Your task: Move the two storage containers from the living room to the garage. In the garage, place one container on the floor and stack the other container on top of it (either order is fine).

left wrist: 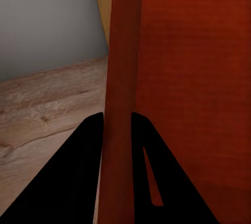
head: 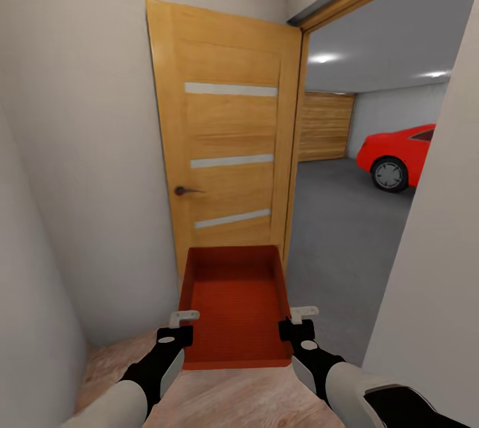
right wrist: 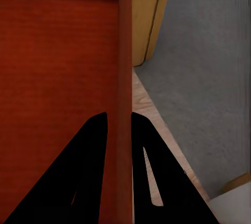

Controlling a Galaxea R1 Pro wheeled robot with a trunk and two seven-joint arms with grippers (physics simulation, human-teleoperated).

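Both arms are reaching forward at the bottom of the head view, carrying one red-orange container between them. The left pincer is clamping the container's left wall and the right pincer is clamping its right wall, each closed down to the thickness of that thin wall. The container is hanging level above the wood floor, open side up and nothing showing inside it.

Just beyond its far end an orange wooden door is standing swung open against the grey wall, its dark handle facing us. The door is taking up the space straight ahead; the opening is lying to the right of it. Through that opening the garage's grey concrete floor is stretching away to a wooden garage door, with a red car parked at the right. A white wall edge is closing in the near right side of the doorway.

From the left wrist, the fingers are straddling the container wall, with wood planks and grey wall beyond. From the right wrist, the fingers are gripping the other wall, and past it the line where wood planks are meeting concrete is showing, together with the door's bottom edge.
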